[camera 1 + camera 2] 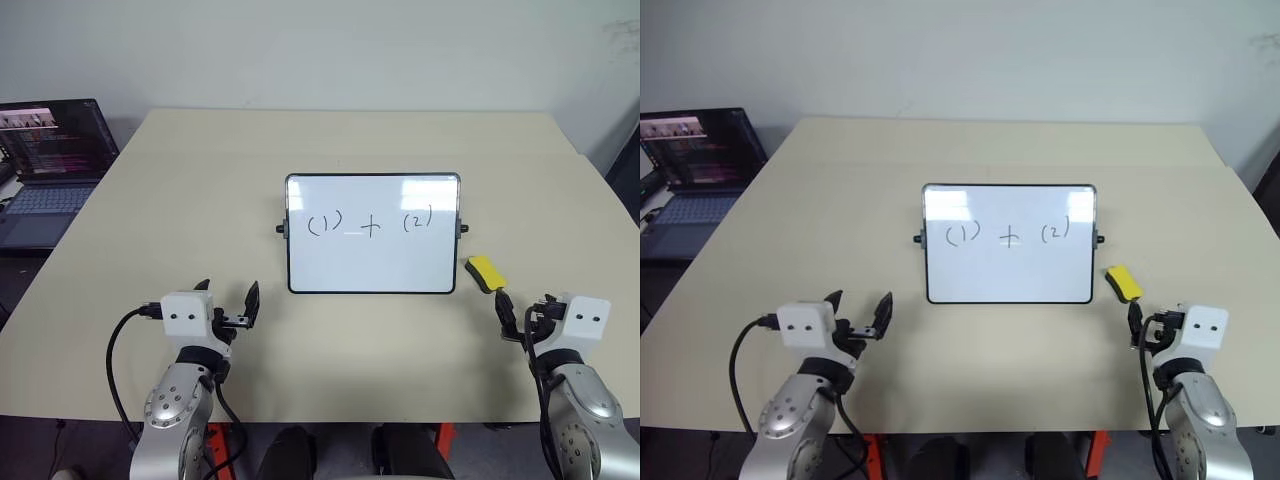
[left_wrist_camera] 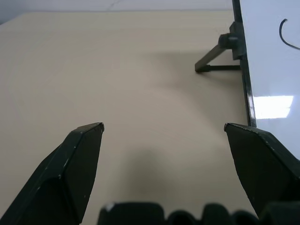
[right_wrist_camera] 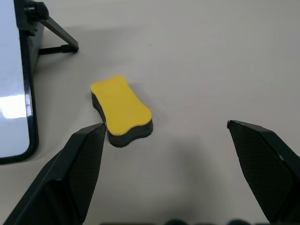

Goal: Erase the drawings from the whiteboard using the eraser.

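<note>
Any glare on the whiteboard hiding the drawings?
Left eye view: bright glare along the top of the whiteboard, drawings below it stay readable. Left and right wrist views: a white reflection patch on the board; the eraser is sharp with a soft shadow.

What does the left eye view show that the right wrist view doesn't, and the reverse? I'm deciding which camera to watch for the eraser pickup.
Left eye alone: the drawings, the whole whiteboard, the laptop, and the left gripper, open. Right wrist alone: the eraser's black underside, seen close between the open right gripper fingers, and the board's rear stand leg. Both: the yellow eraser lying untouched on the table beside the board's right edge.
</note>
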### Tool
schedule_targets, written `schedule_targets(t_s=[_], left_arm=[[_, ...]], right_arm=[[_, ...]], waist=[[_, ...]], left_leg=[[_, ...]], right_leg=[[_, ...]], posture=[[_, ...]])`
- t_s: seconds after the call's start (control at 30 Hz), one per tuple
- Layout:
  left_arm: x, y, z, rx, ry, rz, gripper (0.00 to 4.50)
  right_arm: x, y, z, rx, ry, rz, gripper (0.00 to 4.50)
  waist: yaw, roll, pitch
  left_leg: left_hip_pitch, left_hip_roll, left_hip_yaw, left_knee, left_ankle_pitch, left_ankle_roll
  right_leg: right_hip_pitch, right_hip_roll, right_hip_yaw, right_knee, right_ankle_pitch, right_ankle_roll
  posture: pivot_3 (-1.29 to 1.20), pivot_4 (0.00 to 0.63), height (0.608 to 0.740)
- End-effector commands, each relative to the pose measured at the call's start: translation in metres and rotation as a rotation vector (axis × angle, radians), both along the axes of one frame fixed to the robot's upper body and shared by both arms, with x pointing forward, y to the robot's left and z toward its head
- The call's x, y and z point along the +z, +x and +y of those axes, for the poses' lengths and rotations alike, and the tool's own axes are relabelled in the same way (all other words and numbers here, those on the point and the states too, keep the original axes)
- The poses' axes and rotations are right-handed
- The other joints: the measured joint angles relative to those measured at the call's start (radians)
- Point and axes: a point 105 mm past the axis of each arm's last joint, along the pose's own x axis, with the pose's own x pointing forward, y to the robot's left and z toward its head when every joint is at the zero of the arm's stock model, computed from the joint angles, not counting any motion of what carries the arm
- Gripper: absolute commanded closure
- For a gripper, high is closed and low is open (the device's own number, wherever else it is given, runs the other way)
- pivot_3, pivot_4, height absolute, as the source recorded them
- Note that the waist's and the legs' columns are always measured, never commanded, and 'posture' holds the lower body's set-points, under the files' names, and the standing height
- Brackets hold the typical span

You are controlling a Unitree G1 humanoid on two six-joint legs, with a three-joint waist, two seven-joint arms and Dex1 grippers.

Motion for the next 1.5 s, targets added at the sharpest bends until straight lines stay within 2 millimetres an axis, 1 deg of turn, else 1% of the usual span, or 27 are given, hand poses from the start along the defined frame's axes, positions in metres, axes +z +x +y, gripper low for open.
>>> schedule_targets(t_s=[0.03, 0.13, 0.2, 0.3, 0.47, 0.6, 0.73, 0.8, 0.87, 0.93, 1.03, 1.1, 1.2, 1.37, 1.5], left_arm=[[-0.001, 0.002, -0.003, -0.015, -0.003, -0.017, 0.00], [0.003, 0.002, -0.005, -0.048, 0.009, -0.026, 0.00], [0.003, 0.004, 0.002, -0.052, 0.013, -0.023, 0.00], [0.008, 0.008, 0.010, -0.073, 0.007, -0.030, 0.00], [0.020, 0.013, 0.008, -0.223, -0.016, -0.022, 0.00], [0.037, 0.021, 0.010, -0.340, 0.012, -0.021, 0.00], [0.053, 0.021, -0.004, -0.536, -0.021, 0.018, 0.00], [0.062, 0.019, -0.010, -0.638, -0.021, 0.041, 0.00], [0.071, 0.013, -0.018, -0.756, -0.038, 0.074, 0.00], [0.077, 0.008, -0.020, -0.824, -0.040, 0.101, 0.00], [0.083, 0.001, -0.022, -0.912, -0.063, 0.146, 0.00], [0.088, -0.001, -0.022, -0.965, -0.071, 0.176, 0.00], [0.091, -0.002, -0.019, -0.992, -0.063, 0.201, 0.00], [0.101, 0.013, -0.009, -0.944, 0.002, 0.153, 0.00], [0.105, 0.017, -0.003, -0.928, 0.061, 0.131, 0.00]], right_arm=[[0.010, -0.004, -0.005, -0.017, -0.021, -0.049, 0.02], [0.011, -0.006, -0.003, -0.008, -0.017, -0.051, 0.02], [0.010, -0.004, 0.001, 0.017, -0.015, -0.045, 0.02], [0.015, 0.000, 0.005, 0.053, -0.019, -0.050, 0.02], [0.023, 0.000, 0.007, 0.129, -0.067, -0.027, 0.02], [0.032, 0.007, 0.011, 0.216, -0.067, -0.013, 0.02], [0.043, 0.018, 0.012, 0.272, -0.055, -0.015, 0.02], [0.048, 0.022, 0.016, 0.315, -0.050, -0.012, 0.02], [0.052, 0.024, 0.020, 0.354, -0.061, -0.010, 0.02], [0.054, 0.026, 0.023, 0.385, -0.059, -0.005, 0.02], [0.056, 0.032, 0.022, 0.393, -0.039, 0.018, 0.02], [0.058, 0.035, 0.027, 0.442, 0.009, 0.033, 0.02], [0.063, 0.038, 0.028, 0.473, 0.048, 0.036, 0.02], [0.064, 0.040, 0.033, 0.519, 0.038, 0.055, 0.02], [0.062, 0.044, 0.029, 0.509, 0.026, 0.062, 0.02]], waist=[[0.000, 0.000, 0.000], [0.000, 0.000, 0.000], [0.000, 0.000, 0.000], [-0.001, 0.000, 0.000], [-0.001, 0.000, 0.000], [-0.001, 0.000, 0.000], [-0.002, 0.000, 0.000], [-0.003, 0.000, 0.001], [-0.003, 0.000, 0.001], [-0.003, 0.000, 0.001], [-0.004, 0.001, 0.001], [-0.004, 0.000, 0.002], [-0.003, 0.001, 0.002], [-0.003, 0.001, 0.003], [-0.003, 0.001, 0.003]], left_leg=[[0.000, 0.000, 0.000, 0.000, 0.000, 0.000], [0.000, 0.000, 0.000, 0.000, 0.000, 0.000], [0.000, 0.000, 0.000, 0.000, 0.000, 0.000], [0.001, 0.000, 0.000, 0.000, 0.000, 0.000], [0.000, 0.000, 0.000, 0.000, 0.000, 0.000], [0.000, 0.000, 0.000, 0.000, 0.000, 0.000], [0.000, 0.000, 0.000, 0.000, 0.000, 0.000], [0.000, 0.000, 0.000, 0.000, 0.000, 0.000], [0.000, 0.000, -0.001, 0.000, 0.000, 0.000], [0.000, 0.000, -0.001, 0.000, 0.000, 0.000], [0.000, 0.000, -0.001, 0.000, 0.000, 0.000], [0.000, 0.000, -0.001, 0.000, 0.000, 0.000], [0.000, 0.000, -0.001, 0.000, 0.000, 0.000], [-0.001, 0.000, -0.001, -0.001, 0.000, 0.000], [-0.001, 0.000, -0.001, -0.001, 0.000, 0.000]], right_leg=[[0.000, 0.000, 0.000, 0.000, 0.000, 0.000], [0.000, 0.000, 0.000, 0.000, 0.000, 0.000], [0.000, 0.000, 0.000, 0.000, 0.000, 0.000], [0.000, 0.000, 0.000, 0.001, 0.000, 0.000], [0.000, 0.000, 0.000, 0.000, 0.000, 0.000], [0.000, 0.000, -0.001, 0.000, 0.000, 0.000], [0.000, 0.000, -0.001, 0.000, 0.000, 0.000], [0.000, 0.000, -0.001, 0.000, 0.000, 0.000], [0.000, 0.000, -0.001, 0.000, 0.000, 0.000], [-0.001, 0.000, -0.001, 0.000, 0.000, 0.000], [-0.001, 0.000, -0.001, 0.000, 0.000, -0.001], [-0.001, 0.000, 0.000, 0.000, 0.000, -0.001], [-0.001, 0.000, -0.001, 0.000, 0.000, -0.001], [-0.001, 0.000, -0.001, 0.000, -0.001, -0.001], [-0.001, 0.000, -0.001, 0.000, -0.001, -0.001]], posture=[[0.00, 0.150, 0.740], [0.00, 0.150, 0.740], [0.00, 0.150, 0.740], [0.00, 0.150, 0.740], [0.00, 0.150, 0.740], [0.00, 0.150, 0.740], [0.00, 0.150, 0.740], [0.00, 0.150, 0.740], [0.00, 0.150, 0.740], [0.00, 0.150, 0.740], [0.00, 0.150, 0.740], [0.00, 0.150, 0.740], [0.00, 0.150, 0.740], [0.00, 0.150, 0.740], [0.00, 0.150, 0.740]])
